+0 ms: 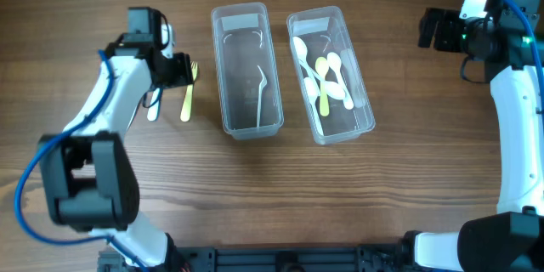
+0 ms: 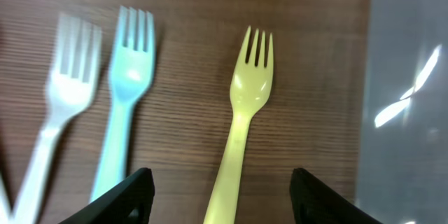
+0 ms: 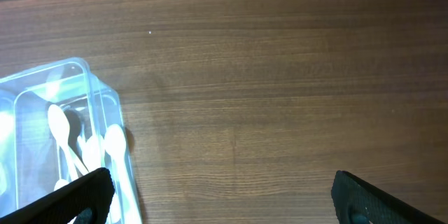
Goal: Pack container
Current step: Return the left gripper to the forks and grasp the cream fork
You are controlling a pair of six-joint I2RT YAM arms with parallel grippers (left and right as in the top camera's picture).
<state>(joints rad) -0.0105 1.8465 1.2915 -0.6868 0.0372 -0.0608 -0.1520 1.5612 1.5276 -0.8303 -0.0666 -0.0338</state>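
Observation:
Two clear plastic containers stand mid-table. The left container holds one white utensil; the right container holds several white and pale yellow spoons. A yellow fork lies on the table left of the left container, with a light blue fork and a white fork beside it. My left gripper is open, its fingers either side of the yellow fork's handle, just above it. My right gripper is open and empty over bare table at the far right, the right container at its left.
The left container's wall is close on the right of my left gripper. My right arm runs along the table's right edge. Bare wooden table stretches along the front.

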